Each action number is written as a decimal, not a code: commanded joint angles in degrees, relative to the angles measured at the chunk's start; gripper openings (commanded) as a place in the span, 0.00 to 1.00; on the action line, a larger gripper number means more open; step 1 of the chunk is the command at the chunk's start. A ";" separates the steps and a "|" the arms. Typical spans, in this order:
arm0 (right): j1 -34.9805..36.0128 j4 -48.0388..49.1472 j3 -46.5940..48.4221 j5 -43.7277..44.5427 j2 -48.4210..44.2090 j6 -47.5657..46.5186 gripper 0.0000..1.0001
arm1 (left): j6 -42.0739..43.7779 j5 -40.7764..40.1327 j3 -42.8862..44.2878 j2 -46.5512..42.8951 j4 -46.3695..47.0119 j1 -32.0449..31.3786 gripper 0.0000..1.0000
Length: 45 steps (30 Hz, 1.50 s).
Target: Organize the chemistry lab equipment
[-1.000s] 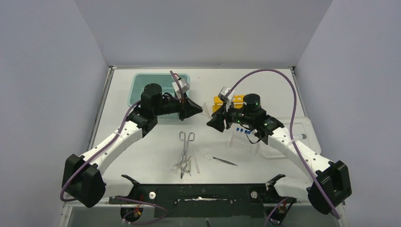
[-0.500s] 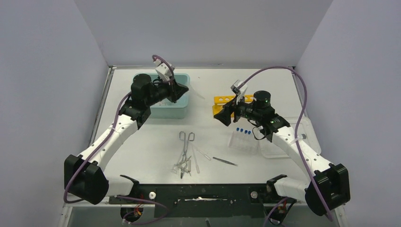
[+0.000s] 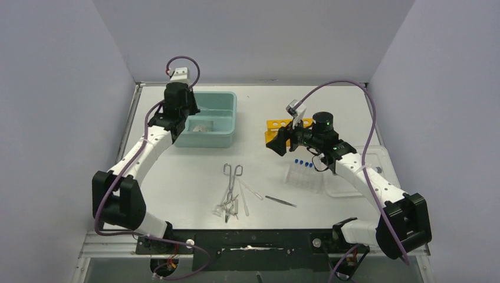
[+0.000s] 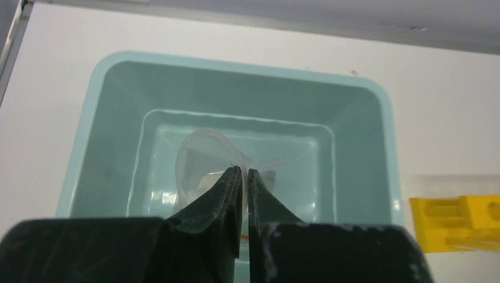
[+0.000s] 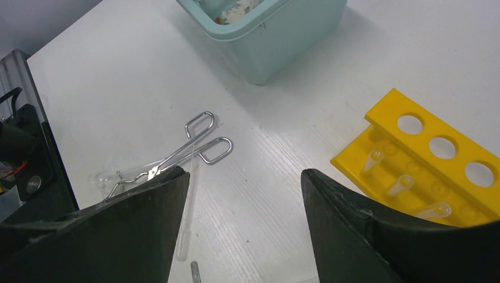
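my right hand hangs wide open by the yellow rack. the forceps lie on the surface at my 8 o'clock, tangled with droppers, so i'd grab the loop end. my left hand is pinched shut over the tub.

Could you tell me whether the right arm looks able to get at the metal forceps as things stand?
Probably yes: the right hand is open and empty, and the forceps lie on bare table ahead of it with nothing between; only clear droppers crowd their tips.

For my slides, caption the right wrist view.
Open right gripper facing forceps, yellow rack and teal tub.
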 commanded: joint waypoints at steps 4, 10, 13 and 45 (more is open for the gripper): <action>0.13 1.88 1.08 -0.80 0.59 -0.31 0.71 | -2.15 -2.60 -0.77 6.50 0.15 2.11 0.00; 0.19 1.61 1.34 -1.35 1.72 -0.25 0.72 | -5.54 3.49 1.28 10.18 -1.80 4.42 0.00; 0.22 1.60 1.54 -1.92 2.26 -0.23 0.73 | -6.95 5.11 2.12 11.41 -3.07 5.10 0.00; 7.77 -6.73 2.49 12.24 3.90 -6.33 0.73 | -5.29 8.28 4.50 -1.54 -4.25 3.92 0.56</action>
